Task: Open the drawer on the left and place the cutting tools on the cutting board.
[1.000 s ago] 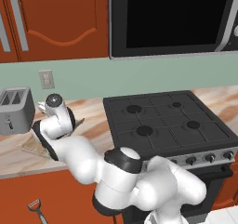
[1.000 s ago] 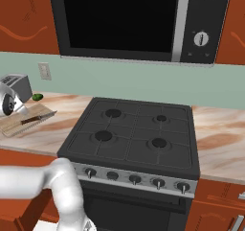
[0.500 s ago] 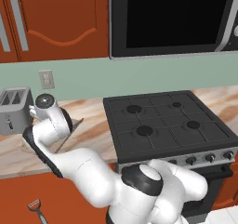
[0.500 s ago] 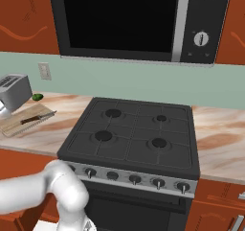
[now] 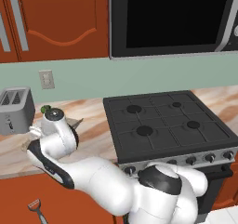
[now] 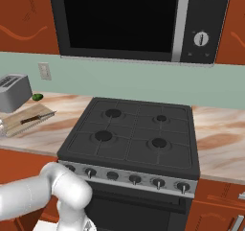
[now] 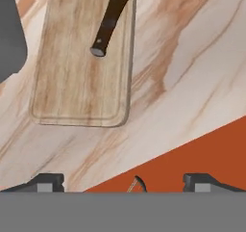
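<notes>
Hand view: knife [image 7: 110, 20] is laid flat on cutting board [image 7: 81, 70] at upper left, one tool judged delivered; gripper [image 7: 122, 180] is spread wide and empty at bottom edge; second tool [image 5: 36, 208] is seen low in left base view, still to be fetched.

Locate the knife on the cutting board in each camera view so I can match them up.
Left base view: I can't make it out.
Right base view: knife at left edge, on the cutting board.
Hand view: top centre, dark handle on the board.
Shared landmark: the toaster.
</notes>
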Robot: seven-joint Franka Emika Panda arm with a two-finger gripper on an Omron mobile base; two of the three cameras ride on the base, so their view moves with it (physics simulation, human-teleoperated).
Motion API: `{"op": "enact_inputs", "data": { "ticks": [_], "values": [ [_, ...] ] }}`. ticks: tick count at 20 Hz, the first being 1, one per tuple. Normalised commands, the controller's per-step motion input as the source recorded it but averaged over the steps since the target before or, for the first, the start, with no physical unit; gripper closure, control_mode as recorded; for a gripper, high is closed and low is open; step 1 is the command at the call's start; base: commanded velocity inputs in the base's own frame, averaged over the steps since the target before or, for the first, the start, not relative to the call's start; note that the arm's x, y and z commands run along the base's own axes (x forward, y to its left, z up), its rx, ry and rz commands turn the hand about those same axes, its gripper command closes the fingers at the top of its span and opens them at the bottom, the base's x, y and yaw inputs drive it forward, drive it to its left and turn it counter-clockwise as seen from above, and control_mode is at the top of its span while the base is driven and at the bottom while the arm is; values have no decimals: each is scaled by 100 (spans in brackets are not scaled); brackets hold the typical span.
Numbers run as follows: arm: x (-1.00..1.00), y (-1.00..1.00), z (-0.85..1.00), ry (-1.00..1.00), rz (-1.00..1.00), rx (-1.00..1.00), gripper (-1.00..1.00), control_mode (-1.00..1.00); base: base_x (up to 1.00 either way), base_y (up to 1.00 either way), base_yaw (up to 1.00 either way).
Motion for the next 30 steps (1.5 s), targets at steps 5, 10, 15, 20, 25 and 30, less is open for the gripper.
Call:
{"op": "enact_inputs", "data": {
  "ticks": [5,10,15,20,25,30],
  "values": [
    [-7,-2,-80,25,39,23,-100,-100,0,0,0],
    [-11,0,-18,5,13,3,-100,-100,0,0,0],
    [-77,38,-6,-3,19,-8,-100,-100,0,0,0],
    [-81,70,-25,0,30,-20,-100,-100,0,0,0],
    [-21,29,-13,2,17,-16,-100,-100,0,0,0],
    [0,0,-19,0,8,-5,-100,-100,0,0,0]
  ]
}}
